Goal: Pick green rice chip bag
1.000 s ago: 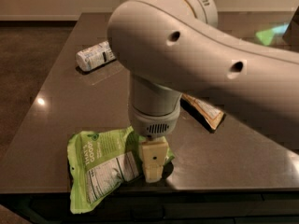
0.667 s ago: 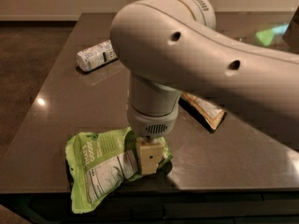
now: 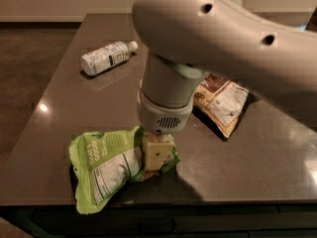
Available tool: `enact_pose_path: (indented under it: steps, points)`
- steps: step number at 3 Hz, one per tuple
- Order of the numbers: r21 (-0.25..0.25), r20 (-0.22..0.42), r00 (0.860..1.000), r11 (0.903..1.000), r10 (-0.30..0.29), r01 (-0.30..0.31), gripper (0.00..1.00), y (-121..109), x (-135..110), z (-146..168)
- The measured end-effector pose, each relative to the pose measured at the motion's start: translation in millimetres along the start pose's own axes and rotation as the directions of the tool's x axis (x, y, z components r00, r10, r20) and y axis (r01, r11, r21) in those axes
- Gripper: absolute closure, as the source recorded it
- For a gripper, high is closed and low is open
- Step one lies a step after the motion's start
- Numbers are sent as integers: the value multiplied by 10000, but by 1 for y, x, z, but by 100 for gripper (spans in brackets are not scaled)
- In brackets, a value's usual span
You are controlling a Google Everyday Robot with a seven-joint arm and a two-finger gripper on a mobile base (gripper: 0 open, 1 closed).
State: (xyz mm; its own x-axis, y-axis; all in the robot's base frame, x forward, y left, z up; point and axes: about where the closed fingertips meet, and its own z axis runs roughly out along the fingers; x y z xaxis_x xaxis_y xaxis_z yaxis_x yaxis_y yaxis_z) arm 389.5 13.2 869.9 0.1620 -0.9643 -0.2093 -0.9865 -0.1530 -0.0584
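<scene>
Item under pick: the bright lime-green glossy rice chip bag [image 3: 105, 165] with the white nutrition panel lies flat at the near edge of the dark polished table [image 3: 54, 114], its lower corner just past that edge. The cream-coloured two-finger gripper [image 3: 157, 155] is down at the bag's right end, overlapping the film. Whether the jaws are apart or clamped on the bag cannot be told; the near side hides the gap.

Recommendation: you should confirm a firm pinch on the bag before any lift. The film looks slippery and the contents will likely shift, so raise straight up and slowly, and watch the left end for sag.

Arm pose: the thick pale grey arm [image 3: 213, 31] comes in from the upper right, its wrist pointing straight down. The white plastic bottle [image 3: 105, 57] and the brown-and-cream snack bag [image 3: 223, 100] lie well apart from the grasp.
</scene>
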Motion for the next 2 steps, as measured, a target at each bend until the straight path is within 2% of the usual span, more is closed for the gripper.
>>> enact_pose_path:
  steps: [1, 2]
  points:
    - [-12, 600, 9970, 9988, 485, -485, 100, -20, 4, -26]
    - [244, 1304, 9878, 9958, 848, -887, 100, -45, 8, -60]
